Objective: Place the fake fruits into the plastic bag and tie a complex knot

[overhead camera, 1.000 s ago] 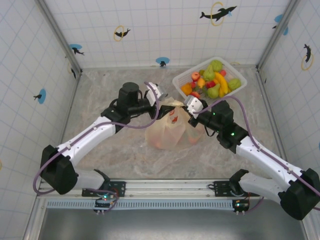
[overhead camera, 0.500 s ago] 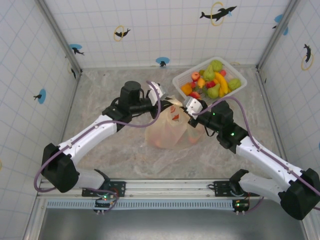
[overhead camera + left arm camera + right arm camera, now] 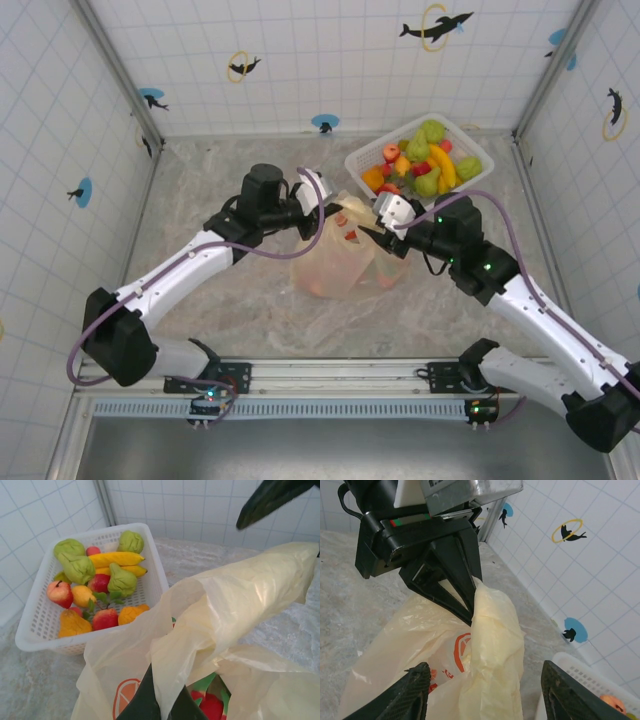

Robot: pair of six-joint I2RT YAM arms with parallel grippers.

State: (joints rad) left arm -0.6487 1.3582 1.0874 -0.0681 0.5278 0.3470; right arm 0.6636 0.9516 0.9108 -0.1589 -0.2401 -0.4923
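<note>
Plastic bag (image 3: pixel 335 262): mid-worktop, just before the white basket (image 3: pixel 30 630) at the far right corner.
Left wrist view: fake fruits (image 3: pixel 107 580) heaped in the basket, some red ones inside the bag.
Right wrist view: left gripper (image 3: pixel 470 605) clamped on a bunched bag handle; right gripper (image 3: pixel 492 690) spread, flanking it.
Overhead: both arms reach inward, wrists meeting above the bag.

Plastic bag (image 3: pixel 335 262) at centre of worktop (image 3: pixel 250 320). Basket (image 3: pixel 352 162) behind bag, toward far right corner, close to it. Fake fruits (image 3: pixel 425 160) heaped in basket; more fruits (image 3: pixel 211 706) inside bag. Left hand (image 3: pixel 333 207) on left of bag's raised top; right hand (image 3: pixel 368 229) on right, straddling it.
</note>
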